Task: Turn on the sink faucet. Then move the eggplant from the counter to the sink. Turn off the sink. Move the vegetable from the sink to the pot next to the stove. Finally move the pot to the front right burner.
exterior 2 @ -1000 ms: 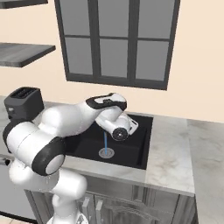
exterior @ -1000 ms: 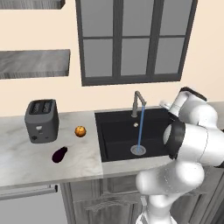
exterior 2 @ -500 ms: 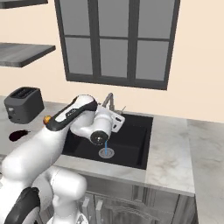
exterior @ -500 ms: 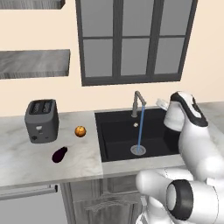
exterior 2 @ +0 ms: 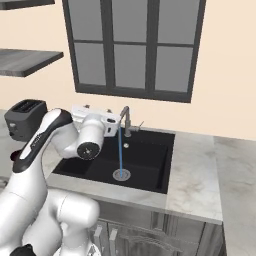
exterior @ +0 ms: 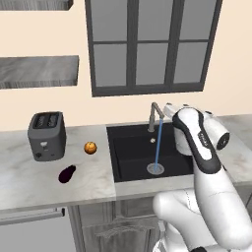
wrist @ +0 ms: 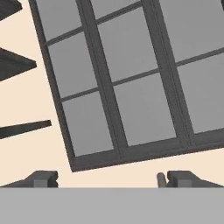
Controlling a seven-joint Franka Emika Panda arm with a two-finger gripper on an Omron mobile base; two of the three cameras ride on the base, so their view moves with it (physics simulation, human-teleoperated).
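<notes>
**Water running, arm raised by the faucet**

The arm is bending up over the sink (exterior: 133, 152), its hand lying roughly level just beside the faucet (exterior: 154, 114) top. The gripper (wrist: 107, 178) is pointing at the window (wrist: 127, 83) behind the sink (the hand view is rolled, so the frame is leaning), and its fingers (wrist: 41, 178) are standing wide apart with nothing between them. A thin blue stream (exterior 2: 120, 150) is falling from the spout to the drain (exterior 2: 120, 174).

The eggplant (exterior: 67, 173) is lying on the counter (exterior: 29, 182) left of the sink, near the front edge, with an orange fruit (exterior: 90, 147) behind it and a toaster (exterior: 47, 135) further left.

In the right base view the arm is covering most of the counter left of the sink; a dark sliver at its edge may be the eggplant, but I cannot tell. The faucet handle is too small to read.
</notes>
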